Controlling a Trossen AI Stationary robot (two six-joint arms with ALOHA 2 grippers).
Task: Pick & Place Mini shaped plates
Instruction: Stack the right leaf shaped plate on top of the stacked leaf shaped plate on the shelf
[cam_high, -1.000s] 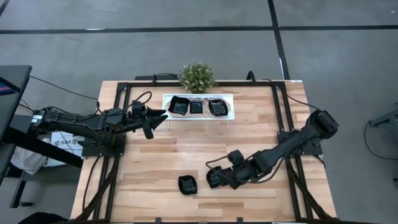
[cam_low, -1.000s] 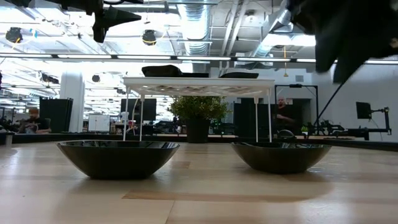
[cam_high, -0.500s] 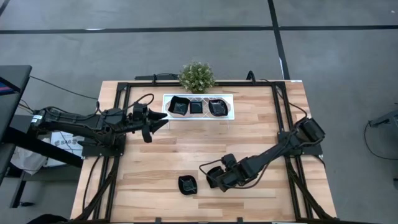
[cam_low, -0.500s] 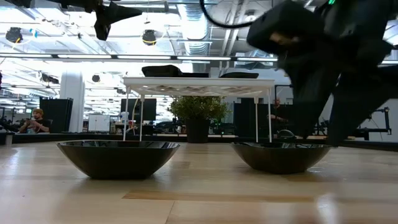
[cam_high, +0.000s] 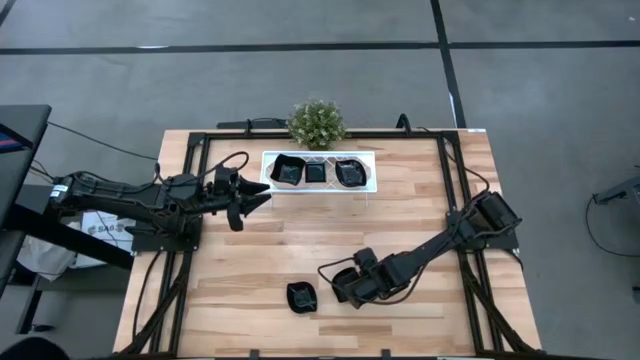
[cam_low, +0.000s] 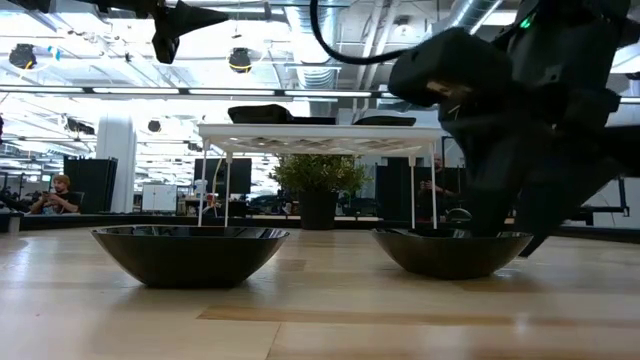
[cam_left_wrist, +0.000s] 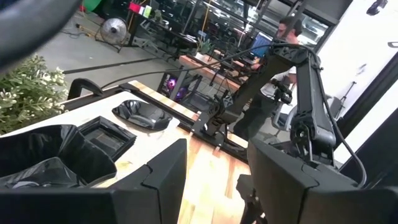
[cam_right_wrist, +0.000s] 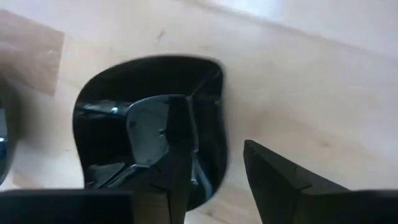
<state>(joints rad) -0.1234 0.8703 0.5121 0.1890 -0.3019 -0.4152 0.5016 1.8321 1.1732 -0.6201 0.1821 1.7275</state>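
Two glossy black mini plates rest on their bases near the table's near edge: one free (cam_high: 301, 296) (cam_low: 190, 250), the other (cam_high: 340, 291) (cam_low: 452, 252) (cam_right_wrist: 118, 87) under my right gripper (cam_high: 347, 285) (cam_right_wrist: 208, 127). That gripper is open, low over the plate, and straddles its rim. Three more black plates (cam_high: 317, 171) (cam_left_wrist: 93, 140) lie in the white tray (cam_high: 366, 182). My left gripper (cam_high: 247, 199) (cam_left_wrist: 214, 186) is open and empty, raised beside the tray's left end. My right gripper comes at the plate from above, slanting from the table's right. One finger (cam_right_wrist: 165, 134) stands inside the hollow and the other (cam_right_wrist: 273, 180) outside the rim's right side (cam_right_wrist: 219, 134). Whether either finger touches the plate, I cannot tell. The plate sits flat on the table.
A small green potted plant (cam_high: 316, 122) stands at the far edge behind the tray. The tray stands on thin legs (cam_low: 320, 130). Black frame rails (cam_high: 455, 190) run along the table's sides. Bare wood lies across the table's middle (cam_high: 320, 235). People sit in the room beyond (cam_low: 55, 192).
My right gripper has come down over the right-hand plate and shifted a little toward the table's left, ending with its fingers astride the rim. Both plates on the table have stayed where they were.
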